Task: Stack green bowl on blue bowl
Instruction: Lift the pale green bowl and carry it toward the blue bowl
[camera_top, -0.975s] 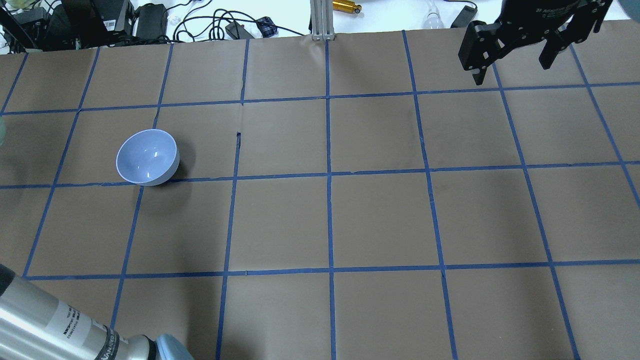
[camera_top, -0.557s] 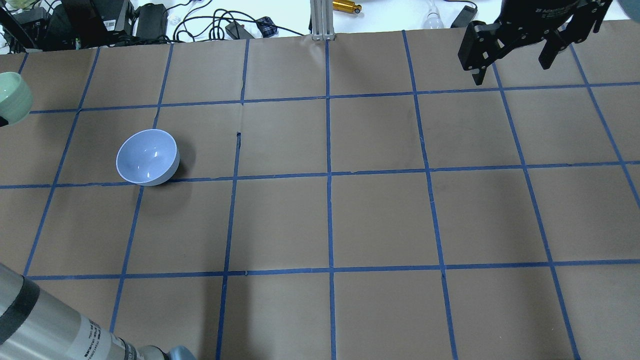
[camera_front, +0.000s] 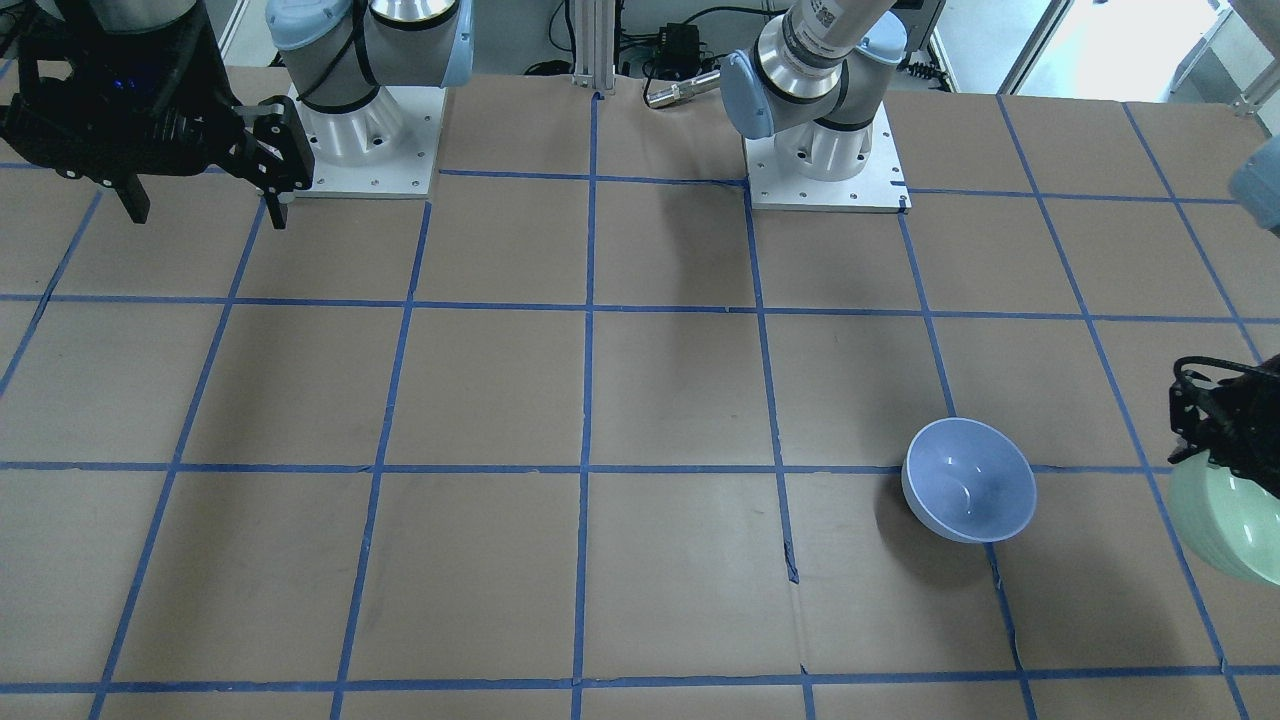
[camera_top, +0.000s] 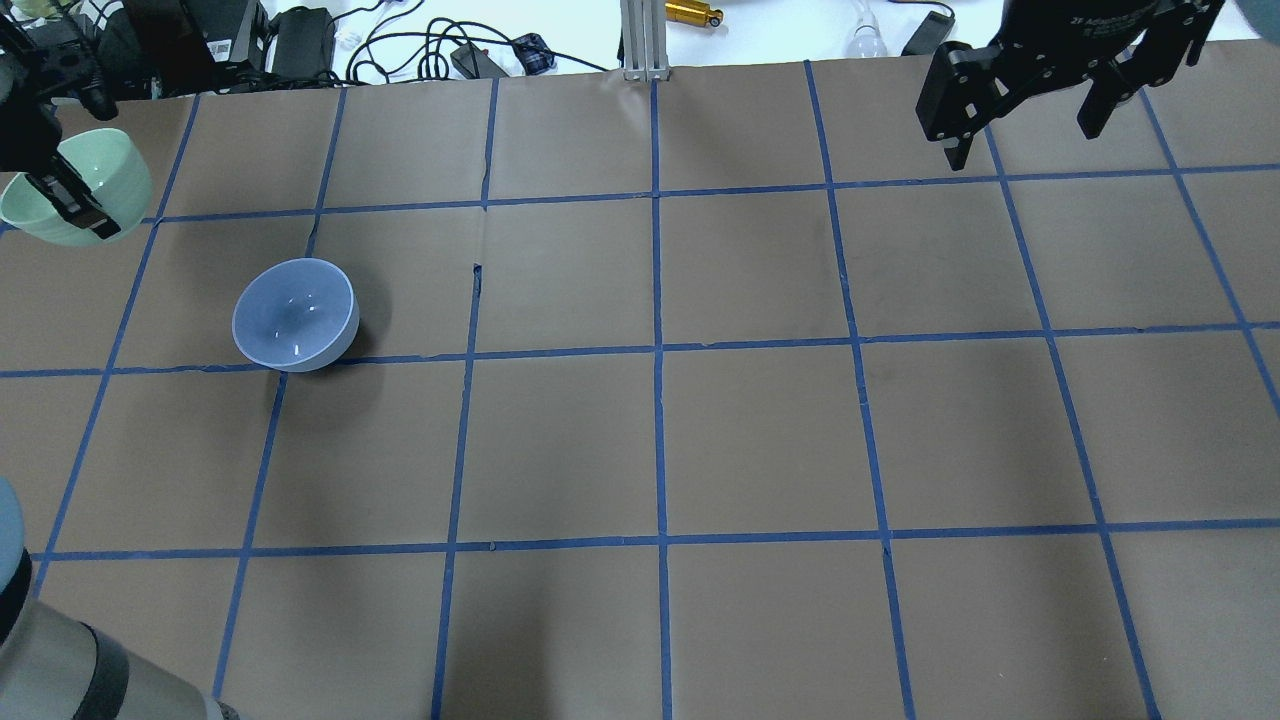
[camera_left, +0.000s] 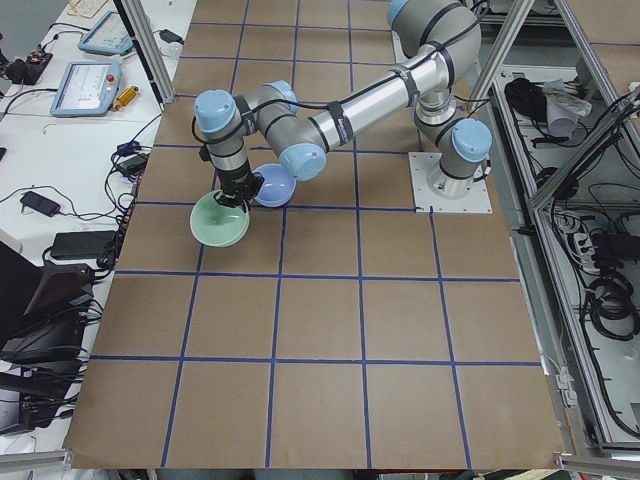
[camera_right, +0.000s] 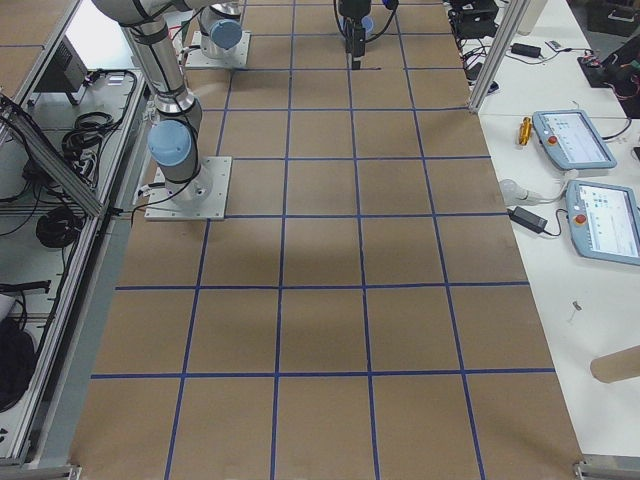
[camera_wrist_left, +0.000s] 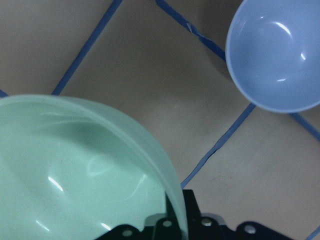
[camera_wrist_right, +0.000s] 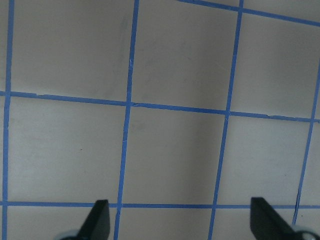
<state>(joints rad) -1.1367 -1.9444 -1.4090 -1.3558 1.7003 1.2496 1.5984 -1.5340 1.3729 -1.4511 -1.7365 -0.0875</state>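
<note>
The pale blue bowl (camera_top: 295, 315) is seen upright and empty; the mint green bowl (camera_top: 100, 155) is held lifted, tilted, near it, not touching.

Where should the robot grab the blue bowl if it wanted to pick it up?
Probably the rim, coming straight down from above. The blue bowl sits upright with its open side up, and its smooth round wall looks too wide and slippery to squeeze from the sides. One finger inside and one outside the thin rim should work, much as the left gripper pinches the green bowl.
</note>
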